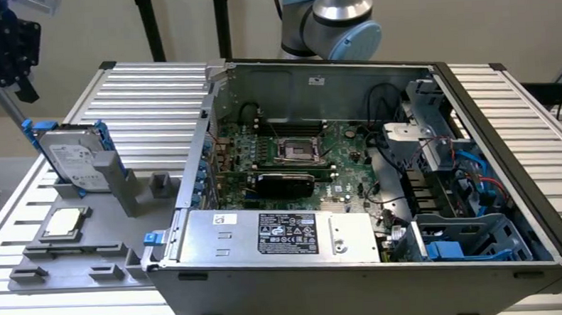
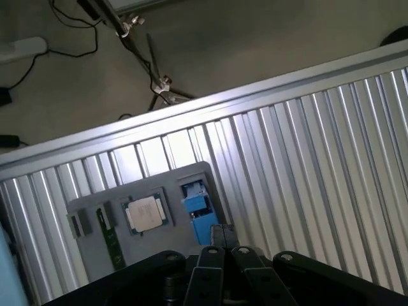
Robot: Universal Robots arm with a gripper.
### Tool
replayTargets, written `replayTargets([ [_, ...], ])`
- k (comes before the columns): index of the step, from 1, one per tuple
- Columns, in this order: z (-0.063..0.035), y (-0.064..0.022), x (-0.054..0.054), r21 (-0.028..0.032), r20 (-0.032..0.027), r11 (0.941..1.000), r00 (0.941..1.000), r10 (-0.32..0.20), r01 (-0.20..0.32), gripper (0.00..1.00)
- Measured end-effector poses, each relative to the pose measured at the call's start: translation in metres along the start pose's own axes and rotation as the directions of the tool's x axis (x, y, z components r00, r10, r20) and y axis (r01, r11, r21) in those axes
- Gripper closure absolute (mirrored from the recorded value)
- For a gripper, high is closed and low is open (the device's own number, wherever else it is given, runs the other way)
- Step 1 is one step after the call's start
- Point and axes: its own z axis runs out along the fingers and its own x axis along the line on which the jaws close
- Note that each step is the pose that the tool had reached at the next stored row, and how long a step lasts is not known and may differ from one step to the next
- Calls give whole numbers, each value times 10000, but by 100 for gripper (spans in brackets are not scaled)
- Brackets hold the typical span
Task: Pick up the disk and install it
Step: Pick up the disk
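- The gripper (image 2: pixel 223 237) is clenched on nothing, its fingers pressed together. In the exterior view it hangs high near the far corner of the surface (image 1: pixel 155 85) on that view's left, well apart from everything below.
- The disk (image 1: pixel 72 156) stands leaning in a slot of the grey holder (image 1: pixel 77 252), which lies by the surface's edge on the exterior view's left. Its pale label faces outward and blue rails run along its sides. Nothing touches it.
- A small square chip (image 1: pixel 64 222) lies flat in the same holder, nearer the front edge (not part of this job).
- The computer case (image 1: pixel 363 289) sits open across the middle of the surface with its board bared. A silver box (image 1: pixel 284 232) with a black label lies along its near side.
- A plastic cage (image 1: pixel 474 234) sits in the case's near corner on the exterior view's right, and I can make out no disk in it.
- Judged from this, the task has barely begun. The disk is neither lifted nor installed, so both parts are left.
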Motion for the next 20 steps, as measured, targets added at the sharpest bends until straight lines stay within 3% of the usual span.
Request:
replayTargets([
  [6, 28, -26, -7, -14, -37, 9965, 9965, -841, 840, 89],
  [15, 52, -35, 13, -38, -82, 9830, 9830, -1836, 1835, 89],
  [20, 58, -49, 61, -46, -96, 9773, 9773, -2119, 2118, 89],
])
